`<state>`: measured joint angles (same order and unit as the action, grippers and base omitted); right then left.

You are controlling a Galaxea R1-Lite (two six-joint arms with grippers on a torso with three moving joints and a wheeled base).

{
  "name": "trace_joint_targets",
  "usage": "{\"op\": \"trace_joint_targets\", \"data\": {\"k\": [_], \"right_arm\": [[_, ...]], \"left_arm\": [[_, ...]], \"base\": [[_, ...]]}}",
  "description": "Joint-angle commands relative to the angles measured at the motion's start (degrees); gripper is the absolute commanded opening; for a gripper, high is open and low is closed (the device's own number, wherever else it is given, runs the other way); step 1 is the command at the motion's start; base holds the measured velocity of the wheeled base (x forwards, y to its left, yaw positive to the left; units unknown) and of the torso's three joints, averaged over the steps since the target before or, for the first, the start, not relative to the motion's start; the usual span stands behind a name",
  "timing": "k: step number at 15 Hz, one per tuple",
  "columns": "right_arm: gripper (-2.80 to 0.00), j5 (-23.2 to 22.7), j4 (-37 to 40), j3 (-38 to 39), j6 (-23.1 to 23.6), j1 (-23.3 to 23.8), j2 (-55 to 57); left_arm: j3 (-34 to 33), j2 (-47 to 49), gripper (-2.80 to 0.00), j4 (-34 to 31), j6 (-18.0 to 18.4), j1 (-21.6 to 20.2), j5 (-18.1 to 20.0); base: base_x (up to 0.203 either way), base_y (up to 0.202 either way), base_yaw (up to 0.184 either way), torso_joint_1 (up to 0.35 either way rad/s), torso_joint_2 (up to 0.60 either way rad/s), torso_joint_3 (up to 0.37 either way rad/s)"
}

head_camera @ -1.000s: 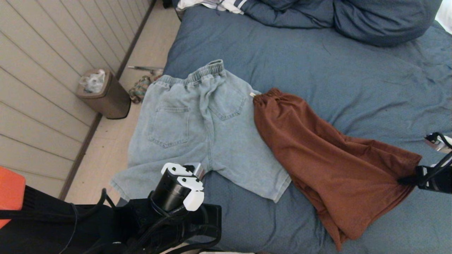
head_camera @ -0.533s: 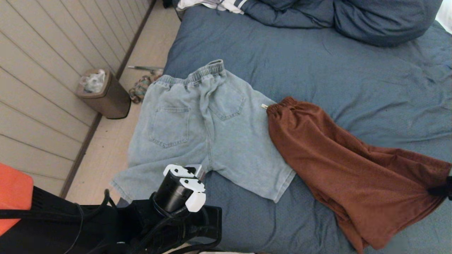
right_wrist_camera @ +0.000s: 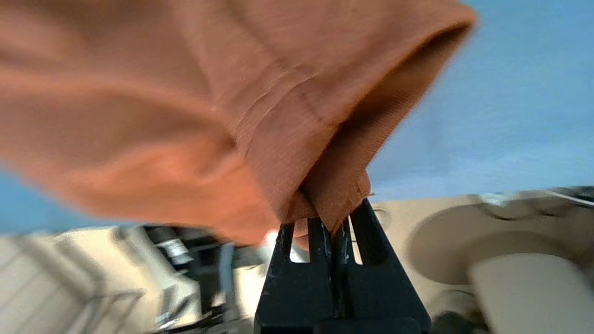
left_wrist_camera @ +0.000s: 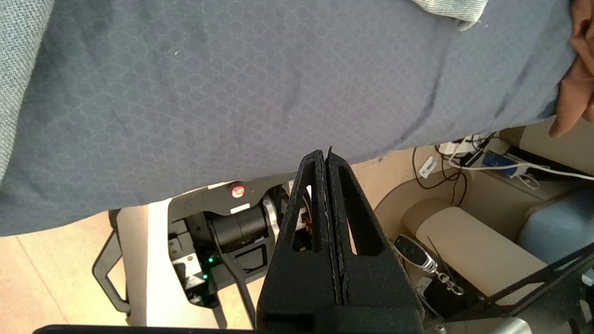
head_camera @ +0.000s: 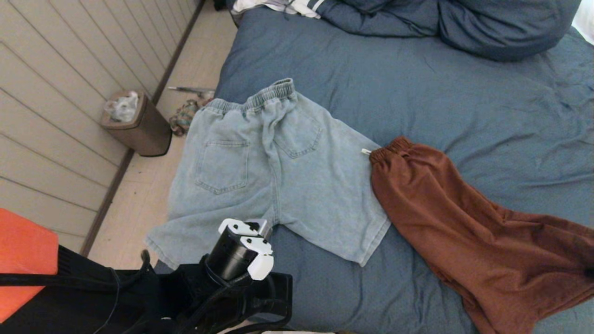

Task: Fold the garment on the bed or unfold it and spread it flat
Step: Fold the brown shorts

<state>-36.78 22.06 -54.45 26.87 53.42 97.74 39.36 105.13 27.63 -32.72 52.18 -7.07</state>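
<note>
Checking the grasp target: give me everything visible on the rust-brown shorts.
The rust-brown shorts are soft knit with a gathered elastic waistband and a pale drawstring tip. They lie rumpled on the bed, waistband beside the denim shorts, legs trailing toward the right edge. The right tool is shut on a hemmed leg corner.

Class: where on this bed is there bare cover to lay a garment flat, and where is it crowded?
Bare bed cover lies between the pillows and both shorts. The near edge is crowded: denim shorts beside the rust-brown shorts, which the right pincer grips.
</note>
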Motion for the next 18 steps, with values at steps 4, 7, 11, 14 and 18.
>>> {"op": "trace_joint_targets", "data": {"k": [4, 7, 11, 14, 18], "right_arm": [[-2.8, -2.8, 11.5, -12.3, -7.9, -16.8, -5.6], [-2.8, -3.6, 15.5, -25.8, -21.1, -29.4, -5.4], [-2.8, -3.5, 16.5, -41.7, -32.5, -42.2, 1.8], [-2.8, -3.2, 16.8, -49.3, -37.6, -48.5, 7.7], [-2.8, 0.8, 16.7, -54.8, -38.7, -53.0, 14.7]], "left_arm": [[-0.8, 1.7, -2.8, 4.0, 0.0, 0.0, -0.3], [-2.0, 1.6, -2.8, 5.9, 0.4, 0.0, -0.2], [-2.3, 1.1, -2.8, 6.9, 0.5, -0.1, -0.2], [-2.6, 0.9, -2.8, 7.6, 0.6, -0.1, -0.2], [-2.7, 1.0, -2.8, 7.8, 0.6, -0.1, -0.2]], "base": [[0.0, 0.0, 0.0, 0.0, 0.0, 0.0], [0.0, 0.0, 0.0, 0.0, 0.0, 0.0], [0.0, 0.0, 0.0, 0.0, 0.0, 0.0], [0.0, 0.0, 0.0, 0.0, 0.0, 0.0], [0.0, 0.0, 0.0, 0.0, 0.0, 0.0]]}}
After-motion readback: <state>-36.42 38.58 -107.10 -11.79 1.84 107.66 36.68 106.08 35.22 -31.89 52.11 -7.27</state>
